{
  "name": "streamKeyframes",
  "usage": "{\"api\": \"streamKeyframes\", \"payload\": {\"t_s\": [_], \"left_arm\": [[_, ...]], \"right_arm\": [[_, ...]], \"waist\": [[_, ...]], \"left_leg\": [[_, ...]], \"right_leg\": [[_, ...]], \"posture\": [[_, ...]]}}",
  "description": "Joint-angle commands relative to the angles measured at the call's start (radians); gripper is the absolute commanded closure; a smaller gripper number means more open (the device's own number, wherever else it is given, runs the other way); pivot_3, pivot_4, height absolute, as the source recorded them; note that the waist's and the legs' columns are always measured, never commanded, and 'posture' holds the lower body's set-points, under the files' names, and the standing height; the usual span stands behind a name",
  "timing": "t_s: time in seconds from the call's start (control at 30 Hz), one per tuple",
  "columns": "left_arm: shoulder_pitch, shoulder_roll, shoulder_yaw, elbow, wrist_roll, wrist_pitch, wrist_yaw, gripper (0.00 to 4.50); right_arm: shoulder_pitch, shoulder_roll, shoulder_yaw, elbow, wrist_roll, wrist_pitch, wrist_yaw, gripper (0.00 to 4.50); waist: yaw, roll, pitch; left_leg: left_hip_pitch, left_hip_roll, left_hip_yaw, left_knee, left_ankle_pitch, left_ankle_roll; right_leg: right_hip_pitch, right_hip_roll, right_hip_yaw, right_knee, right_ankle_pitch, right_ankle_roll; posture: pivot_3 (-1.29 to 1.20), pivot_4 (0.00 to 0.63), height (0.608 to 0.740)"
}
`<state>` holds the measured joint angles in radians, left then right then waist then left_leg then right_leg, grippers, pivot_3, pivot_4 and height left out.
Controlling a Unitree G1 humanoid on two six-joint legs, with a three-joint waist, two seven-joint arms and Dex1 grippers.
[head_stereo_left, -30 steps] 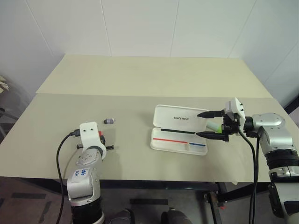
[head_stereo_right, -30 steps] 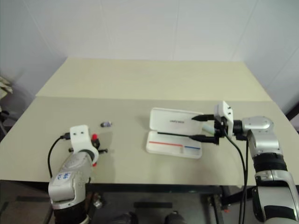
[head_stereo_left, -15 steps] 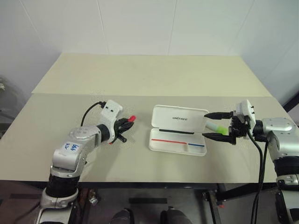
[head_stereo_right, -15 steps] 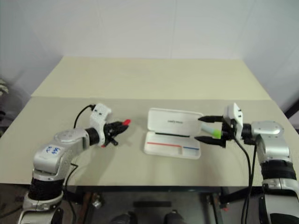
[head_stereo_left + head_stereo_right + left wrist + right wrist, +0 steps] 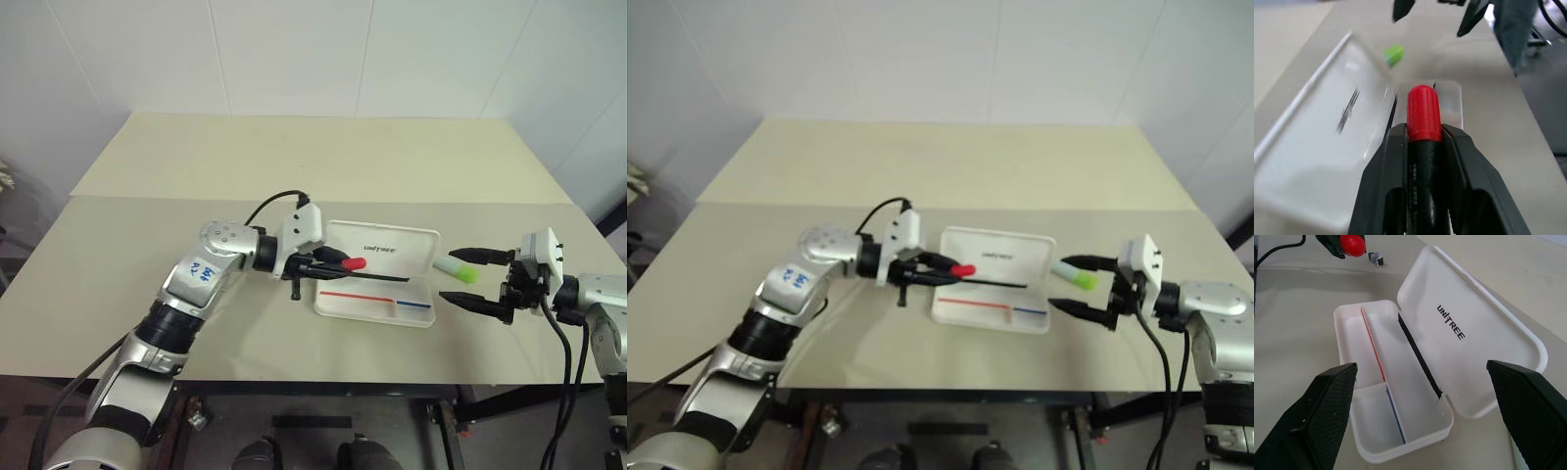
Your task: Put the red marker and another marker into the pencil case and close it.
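Observation:
The pencil case (image 5: pixel 377 305) lies open on the table, its lid (image 5: pixel 390 249) laid flat behind the tray. My left gripper (image 5: pixel 328 260) is shut on the red marker (image 5: pixel 352 263) and holds it level just above the case's left end, red end pointing right. In the left wrist view the red marker (image 5: pixel 1423 113) sits between both fingers (image 5: pixel 1385 169). Another marker (image 5: pixel 458 269), pale green, lies on the table right of the case. My right gripper (image 5: pixel 458 277) stands open around it, fingers apart from it and holding nothing.
A small grey piece (image 5: pixel 1377 257) lies on the table beyond the case's left end. The table's front edge (image 5: pixel 294 377) runs close under both arms. A seam (image 5: pixel 147 199) crosses the tabletop behind the case, with bare surface beyond it.
My left arm has swung right and upward with the red marker, from the table's left side to the case's left end, its wrist turning. My right gripper has drawn back to the right, still open.

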<state>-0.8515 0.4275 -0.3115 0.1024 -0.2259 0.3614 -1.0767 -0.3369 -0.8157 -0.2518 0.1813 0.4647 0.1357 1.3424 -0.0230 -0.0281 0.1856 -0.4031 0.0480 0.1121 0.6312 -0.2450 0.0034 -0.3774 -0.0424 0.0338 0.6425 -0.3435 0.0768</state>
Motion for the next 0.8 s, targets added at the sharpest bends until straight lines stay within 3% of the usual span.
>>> {"api": "streamKeyframes", "payload": {"t_s": [0.03, 0.27, 0.5, 0.8], "left_arm": [[-0.055, -0.044, -0.042, 0.075, 0.039, -0.069, -0.039, 3.9], [-0.162, -0.156, -0.123, 0.3, 0.184, -0.17, -0.003, 3.9], [-0.258, -0.274, -0.114, 0.496, 0.255, -0.243, 0.062, 3.9], [-0.312, -0.346, -0.105, 0.584, 0.282, -0.225, 0.057, 3.9]], "right_arm": [[0.052, -0.031, -0.068, -0.084, 0.037, 0.017, -0.032, 0.0], [0.155, -0.027, -0.123, -0.184, 0.061, 0.044, -0.095, 0.0], [0.253, -0.019, -0.178, -0.267, 0.081, 0.061, -0.156, 0.0], [0.33, -0.01, -0.209, -0.333, 0.105, 0.066, -0.211, 0.0]], "waist": [[-0.001, 0.0, 0.0], [-0.004, 0.0, 0.0], [-0.002, 0.0, 0.0], [-0.003, 0.0, 0.0]], "left_leg": [[0.0, 0.0, 0.0, 0.0, 0.0, 0.0], [0.0, 0.0, 0.0, 0.001, -0.001, 0.001], [-0.001, 0.0, -0.001, 0.001, -0.002, 0.003], [-0.002, -0.001, -0.001, 0.0, -0.001, 0.002]], "right_leg": [[0.0, 0.0, 0.0, 0.0, 0.0, 0.0], [-0.001, 0.001, 0.001, 0.001, -0.001, 0.001], [-0.001, 0.001, 0.001, 0.001, -0.001, 0.002], [-0.001, 0.0, 0.001, 0.001, -0.002, 0.004]], "posture": [[0.0, 0.15, 0.74], [0.0, 0.15, 0.74], [0.0, 0.15, 0.74], [0.0, 0.15, 0.74]]}}
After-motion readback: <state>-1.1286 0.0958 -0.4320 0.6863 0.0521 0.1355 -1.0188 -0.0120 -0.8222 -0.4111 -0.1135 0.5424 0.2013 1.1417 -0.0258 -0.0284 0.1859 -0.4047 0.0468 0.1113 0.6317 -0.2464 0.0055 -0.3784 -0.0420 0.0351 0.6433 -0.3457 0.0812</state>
